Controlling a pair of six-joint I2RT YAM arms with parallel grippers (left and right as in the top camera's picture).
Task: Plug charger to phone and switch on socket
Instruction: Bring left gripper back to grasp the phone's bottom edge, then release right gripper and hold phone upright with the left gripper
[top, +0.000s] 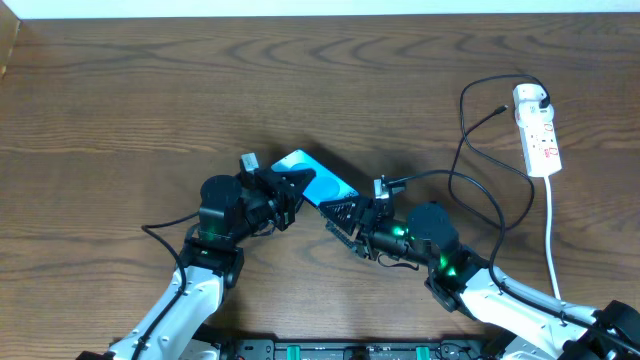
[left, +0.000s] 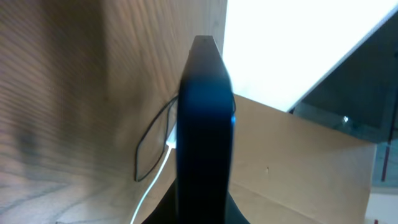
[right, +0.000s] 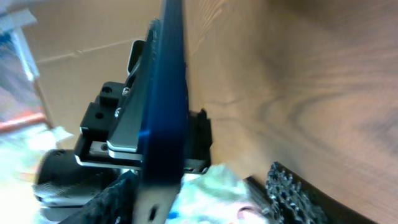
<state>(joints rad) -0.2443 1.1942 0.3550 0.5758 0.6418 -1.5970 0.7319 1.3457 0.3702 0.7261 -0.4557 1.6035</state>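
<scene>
The phone (top: 320, 180), with its bright blue screen, is held tilted above the table's middle. My left gripper (top: 283, 192) is shut on its left end; in the left wrist view the phone (left: 205, 124) stands edge-on between the fingers (left: 204, 214). My right gripper (top: 345, 213) is open, with its fingers either side of the phone's lower right end (right: 163, 106); a port hole shows in that end. The socket (top: 538, 132) lies at the far right. The charger (top: 462, 140) is plugged into the socket's top, and its connector tip (top: 501, 109) lies loose on the table, far from both grippers.
The socket's white lead (top: 553, 240) runs down toward the front edge at the right. The charger cable loops over the table between the socket and my right arm. In the left wrist view a cardboard wall (left: 292, 162) stands beyond the table's far edge.
</scene>
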